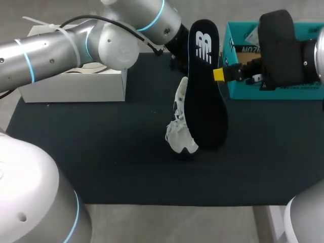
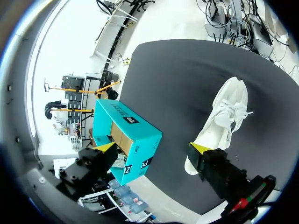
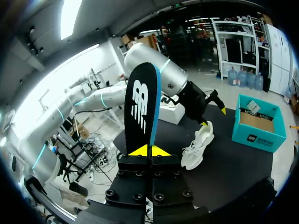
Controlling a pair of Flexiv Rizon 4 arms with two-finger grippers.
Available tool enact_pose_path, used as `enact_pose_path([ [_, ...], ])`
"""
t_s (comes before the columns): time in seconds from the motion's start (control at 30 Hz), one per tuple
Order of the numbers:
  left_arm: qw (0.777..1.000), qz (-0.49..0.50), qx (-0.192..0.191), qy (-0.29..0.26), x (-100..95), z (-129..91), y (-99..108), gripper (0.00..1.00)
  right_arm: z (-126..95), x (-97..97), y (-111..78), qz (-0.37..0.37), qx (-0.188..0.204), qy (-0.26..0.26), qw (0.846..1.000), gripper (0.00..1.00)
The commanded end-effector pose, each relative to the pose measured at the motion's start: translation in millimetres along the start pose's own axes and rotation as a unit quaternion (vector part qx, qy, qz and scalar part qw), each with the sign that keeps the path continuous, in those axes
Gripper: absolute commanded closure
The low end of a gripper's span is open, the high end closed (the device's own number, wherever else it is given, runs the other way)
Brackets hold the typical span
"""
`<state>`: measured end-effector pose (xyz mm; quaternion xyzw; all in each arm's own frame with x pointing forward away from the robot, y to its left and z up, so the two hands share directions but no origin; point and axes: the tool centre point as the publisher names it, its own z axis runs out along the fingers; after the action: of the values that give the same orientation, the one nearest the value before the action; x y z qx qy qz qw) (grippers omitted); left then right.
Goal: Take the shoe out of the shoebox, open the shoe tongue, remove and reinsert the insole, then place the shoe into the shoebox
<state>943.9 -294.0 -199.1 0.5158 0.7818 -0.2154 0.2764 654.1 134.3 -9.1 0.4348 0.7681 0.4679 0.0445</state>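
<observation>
While the right gripper (image 3: 150, 150) pinches the insole (image 3: 141, 107), shoe (image 1: 178, 132) apparently lying beneath.

There is one white shoe (image 1: 179, 124) and one black insole (image 1: 205, 86). The boxes number two: one teal shoebox (image 1: 273, 92) and one white box (image 1: 76, 86). Two grippers show, the left gripper (image 2: 154, 148) and the right gripper (image 3: 150, 150). One black mat (image 1: 101, 152) lies under everything.

The insole (image 1: 205, 101) hides much of the shoe (image 1: 178, 134); the right arm (image 1: 278, 45) covers part of the shoebox (image 1: 283, 92)
</observation>
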Motion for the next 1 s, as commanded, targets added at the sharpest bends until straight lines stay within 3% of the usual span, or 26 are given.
enact_pose_path([
  [0.03,1.0,0.001,0.0,-0.001,0.4,1,0,0.0,2,6.2,-5.9,0.001,-0.006,-0.004,1.0,1.0],
  [0.5,1.0,0.001,0.0,-0.001,0.4,1,0,0.0,2,6.2,-5.9,0.001,-0.006,-0.004,1.0,1.0],
  [0.63,0.999,-0.01,0.007,-0.05,-1.7,-4,9,0.0,-2,-2.0,2.7,0.043,-0.035,0.009,0.998,1.0],
  [1.0,0.988,-0.016,0.029,-0.152,-6.0,-27,20,0.0,-6,-36.8,14.0,0.107,-0.054,0.025,0.992,1.0],
])
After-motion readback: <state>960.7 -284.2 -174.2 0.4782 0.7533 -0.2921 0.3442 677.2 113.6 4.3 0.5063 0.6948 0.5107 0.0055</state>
